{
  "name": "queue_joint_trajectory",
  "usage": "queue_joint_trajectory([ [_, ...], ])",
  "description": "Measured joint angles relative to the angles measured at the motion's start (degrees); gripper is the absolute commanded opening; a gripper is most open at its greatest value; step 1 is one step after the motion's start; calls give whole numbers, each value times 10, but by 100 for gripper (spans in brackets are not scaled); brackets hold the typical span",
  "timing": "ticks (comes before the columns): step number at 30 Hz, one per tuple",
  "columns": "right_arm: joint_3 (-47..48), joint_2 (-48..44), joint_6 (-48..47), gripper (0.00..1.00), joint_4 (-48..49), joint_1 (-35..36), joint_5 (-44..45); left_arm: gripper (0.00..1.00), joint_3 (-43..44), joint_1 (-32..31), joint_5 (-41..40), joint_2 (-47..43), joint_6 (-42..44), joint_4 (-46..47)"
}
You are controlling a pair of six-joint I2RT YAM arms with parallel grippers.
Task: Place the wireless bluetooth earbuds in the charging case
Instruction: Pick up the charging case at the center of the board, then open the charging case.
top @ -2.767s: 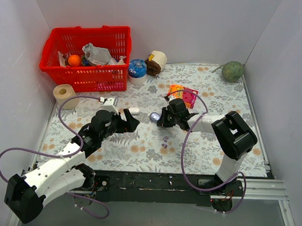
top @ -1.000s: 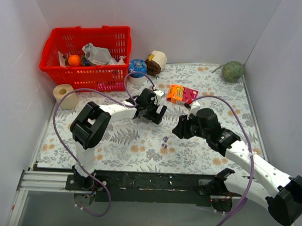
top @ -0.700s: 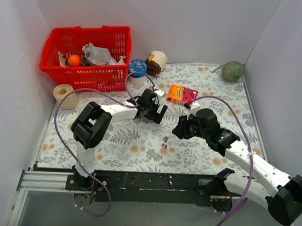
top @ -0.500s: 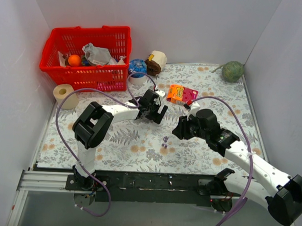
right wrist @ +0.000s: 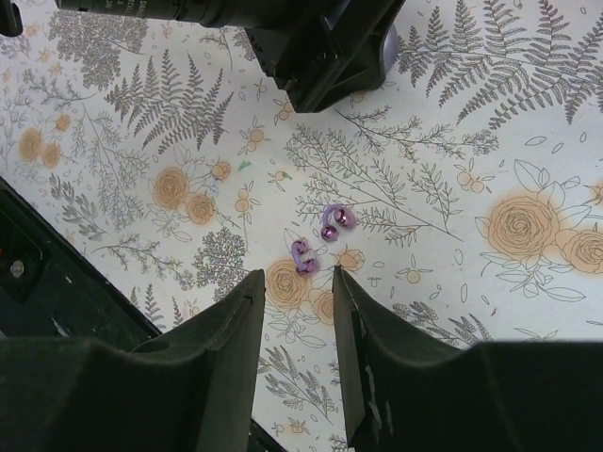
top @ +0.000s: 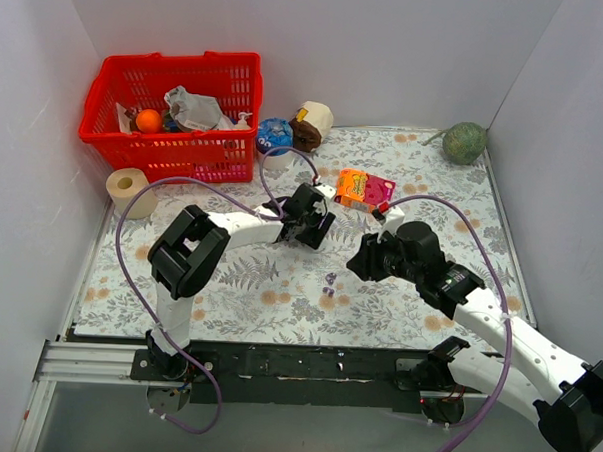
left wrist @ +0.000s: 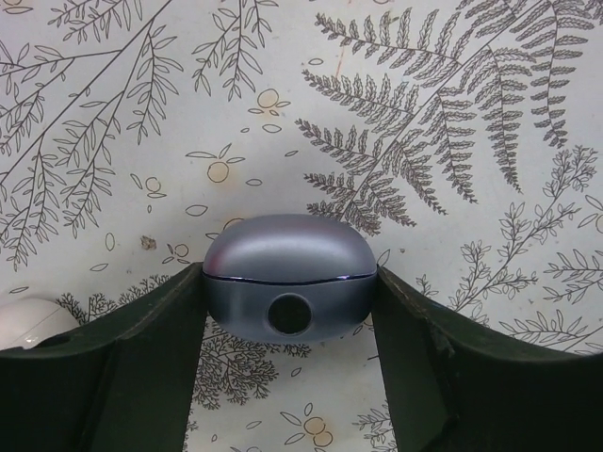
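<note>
My left hand (top: 314,231) is clamped on the closed grey-purple charging case (left wrist: 287,268), one finger against each side, with the case sitting on the bench (top: 239,283). Slightly right and nearer me, the purple earbuds (right wrist: 334,220) lie loose, close together. My right hand (right wrist: 297,282) hovers above them, fingers narrowly apart, gripping nothing.

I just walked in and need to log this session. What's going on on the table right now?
The left gripper has its fingers pressed against both sides of a grey charging case. The case sits on the floral table, and its lid looks shut. The right gripper hovers open, holding nothing, above two purple earbuds lying loose on the table. That pair has not yet gone into the case.
</note>
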Motion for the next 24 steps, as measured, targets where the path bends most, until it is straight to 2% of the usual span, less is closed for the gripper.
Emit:
queue_joint_trajectory([
  [2,0,-1,0,43,-2,0,0,24,-3,-1,-1,-1,-1,5],
  [3,0,-2,1,42,-2,0,2,12,-9,-1,-1,-4,-2,12],
  [5,0,-2,1,43,-3,0,3,0,-28,-1,-4,-14,-5,29],
  [10,22,-3,2,52,-28,0,18,0,-130,-1,-8,-105,-7,77],
  [11,31,-3,2,63,-31,0,18,0,-168,0,-5,-152,-8,96],
  [12,41,-3,3,67,-31,0,18,0,-194,0,0,-190,-8,111],
  [13,51,-3,4,87,-28,0,16,0,-234,0,11,-241,-9,148],
  [14,60,-4,3,92,-23,0,10,0,-273,-1,26,-297,-8,179],
  [17,85,-8,-8,95,-9,0,-21,0,-398,-5,93,-471,-5,306],
  [19,115,-1,-19,95,-12,0,-47,0,-467,-11,139,-557,-1,382],
  [21,157,21,-26,96,-21,3,-69,0,-516,-17,180,-614,1,420],
  [24,223,64,-33,97,-35,12,-97,0,-552,-26,215,-666,6,429],
])
